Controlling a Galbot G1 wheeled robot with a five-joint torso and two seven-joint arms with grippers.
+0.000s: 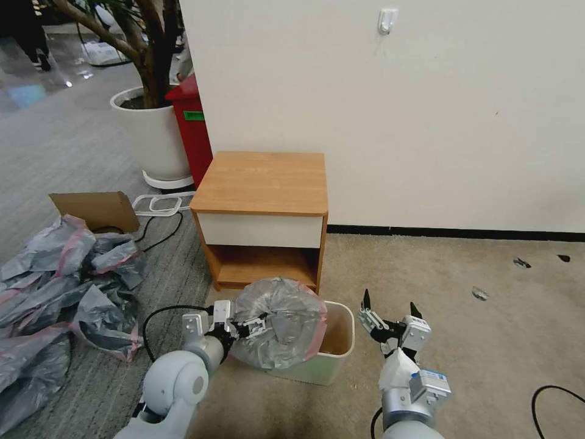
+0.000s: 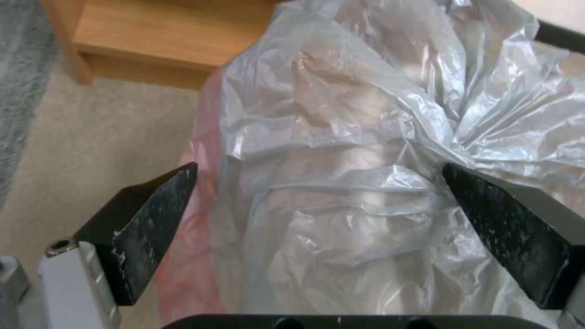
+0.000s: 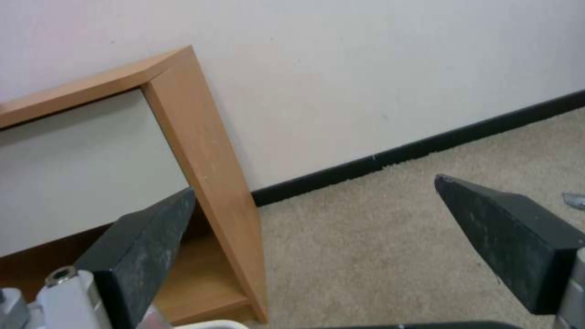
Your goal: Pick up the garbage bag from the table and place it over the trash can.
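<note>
garbage bag (image 1: 279,323) hiding trash can's (image 1: 339,341) near-left rim, heap of bags (image 1: 55,292) cut off at the edge

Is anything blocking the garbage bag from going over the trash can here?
Nothing visible does. The garbage bag is bunched over the left side of the trash can, whose right side is uncovered. The left pincer is open at the bag; the right pincer is open beside the can.

Even, bright indoor light with soft shadows; glare on the shiny floor (image 1: 36,85) far beyond the left claw (image 1: 259,326); wrist views blurry.
</note>
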